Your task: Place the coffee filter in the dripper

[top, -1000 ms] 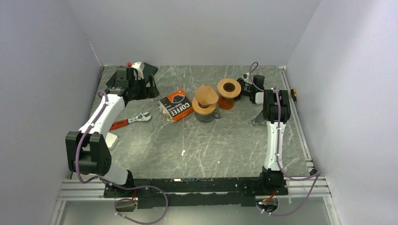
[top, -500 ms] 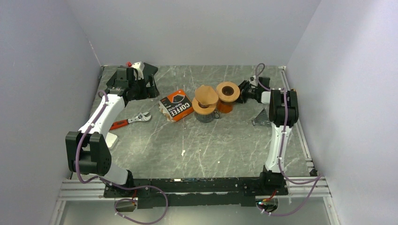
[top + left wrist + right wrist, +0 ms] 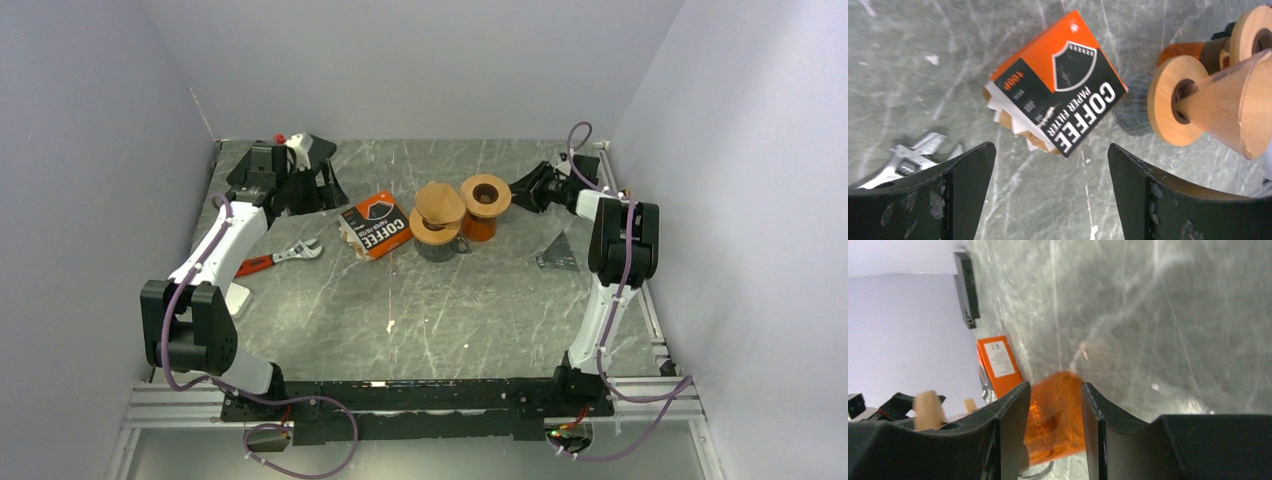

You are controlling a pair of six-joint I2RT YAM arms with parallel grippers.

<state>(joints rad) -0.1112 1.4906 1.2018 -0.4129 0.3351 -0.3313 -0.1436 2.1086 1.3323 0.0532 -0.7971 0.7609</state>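
The orange-and-black coffee filter box (image 3: 375,225) (image 3: 1058,95) lies on the table, with brown and white paper filters (image 3: 1009,121) poking out of its open end. To its right, an amber cone dripper (image 3: 440,204) (image 3: 1233,107) with a wooden collar sits on a dark glass. Beside that stands an orange glass vessel (image 3: 481,222) (image 3: 1055,415) with a wooden ring on top. My left gripper (image 3: 325,190) (image 3: 1050,146) hangs open left of the box, holding nothing. My right gripper (image 3: 522,190) (image 3: 1054,385) is open just right of the orange vessel, whose body shows between the jaws.
A red-handled wrench (image 3: 280,257) (image 3: 913,155) lies near the left arm, with a white block (image 3: 237,298) in front of it. A grey scrap (image 3: 558,255) lies by the right arm. Walls close in the table on three sides.
The right arm's elbow has swung out to the right, and its jaws have widened and drawn slightly back from the orange vessel. The left gripper's jaws have narrowed a little.
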